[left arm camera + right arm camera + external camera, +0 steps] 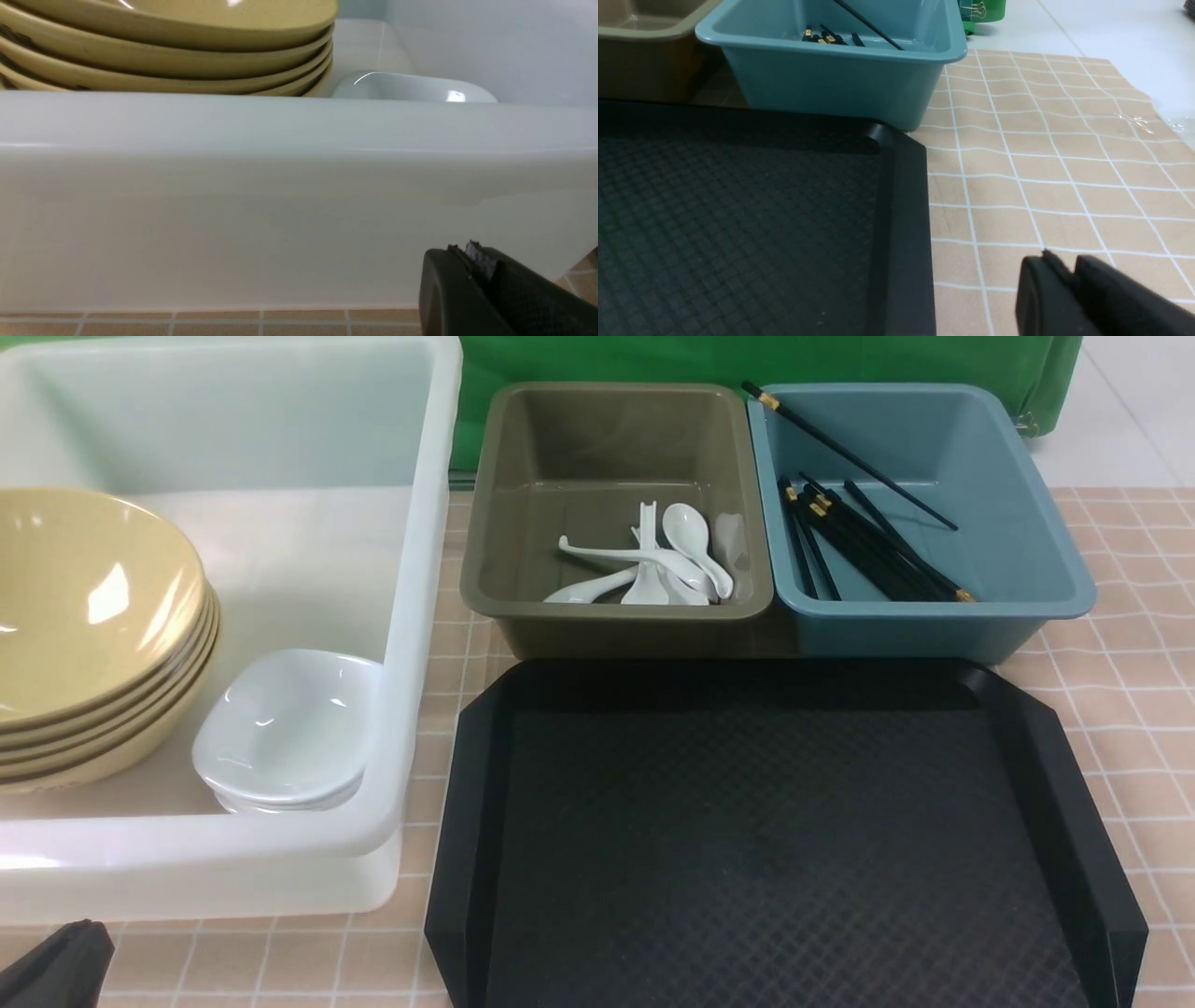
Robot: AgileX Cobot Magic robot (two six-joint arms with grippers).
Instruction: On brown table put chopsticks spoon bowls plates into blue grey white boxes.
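Observation:
Several tan bowls (84, 616) are stacked in the white box (411, 616), with white plates (289, 728) stacked beside them. Several white spoons (653, 565) lie in the grey box (504, 476). Black chopsticks (868, 546) lie in the blue box (1027, 523), one of them leaning on its rim. My left gripper (469, 249) is shut and empty, above the brown table (1130, 644) in front of the white box's near wall (280, 210). My right gripper (1064, 261) hovers over bare table to the right of the tray, jaws partly open, holding nothing.
A black textured tray (766, 840) with nothing on it lies in front of the grey and blue boxes. A green cloth (747, 359) hangs behind them. The tiled cover ends at the right, where white floor (1134, 37) shows.

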